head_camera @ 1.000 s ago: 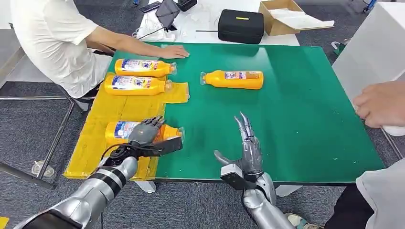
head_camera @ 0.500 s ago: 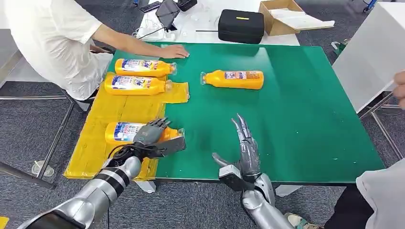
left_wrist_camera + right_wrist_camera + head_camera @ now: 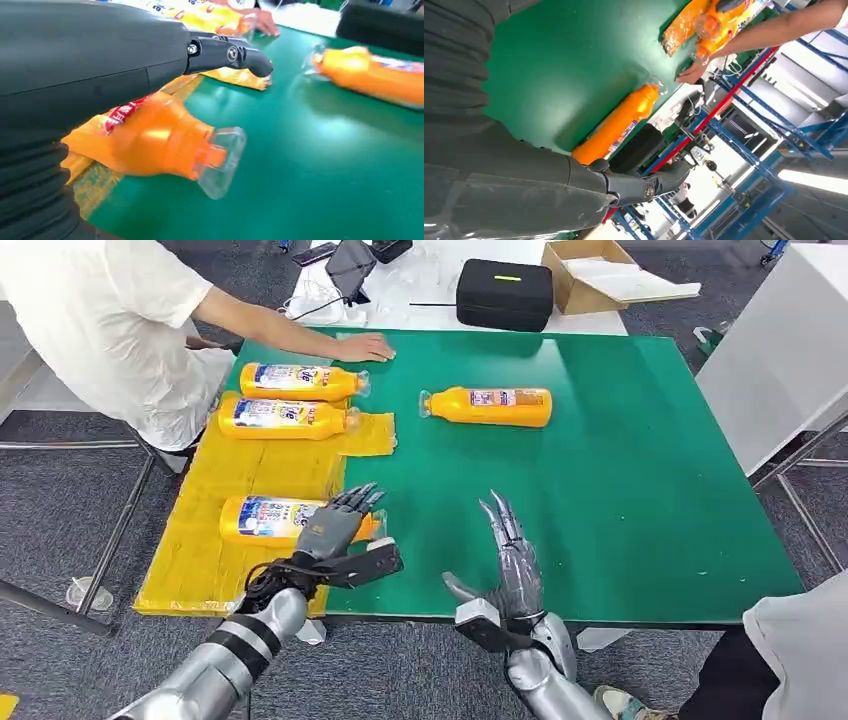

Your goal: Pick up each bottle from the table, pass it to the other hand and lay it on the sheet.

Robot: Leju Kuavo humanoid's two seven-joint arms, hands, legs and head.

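Bottles are what matter on this green table [image 3: 620, 500]: three lie on their sides on the yellow sheet [image 3: 215, 540] at the left edge, and a fourth bottle [image 3: 488, 406] lies alone on the bare green, well ahead of the right hand.

The left hand [image 3: 338, 530] hangs over the cap end of the nearest bottle [image 3: 262, 519], its fingers [image 3: 358, 502] stretched forward and apart, its wrist camera mount sticking out toward the right hand. It grips nothing. In the left wrist view the bottle's orange shoulder and clear cap [image 3: 220, 160] lie just beneath the hand, the cap reaching past the sheet's edge onto the green; whether the palm touches the bottle I cannot tell.

The right hand [image 3: 510, 562] stands near the table's front edge, fingers straight, close together and pointing away from the robot, thumb out to the side. It holds nothing and touches nothing.

Beyond the left hand, the two far bottles [image 3: 290, 398] lie side by side on the sheet, caps toward the table's middle. A person's hand [image 3: 365, 347] rests flat on the green just past them, and a black case [image 3: 505, 295] sits on a white surface beyond the table's far edge.
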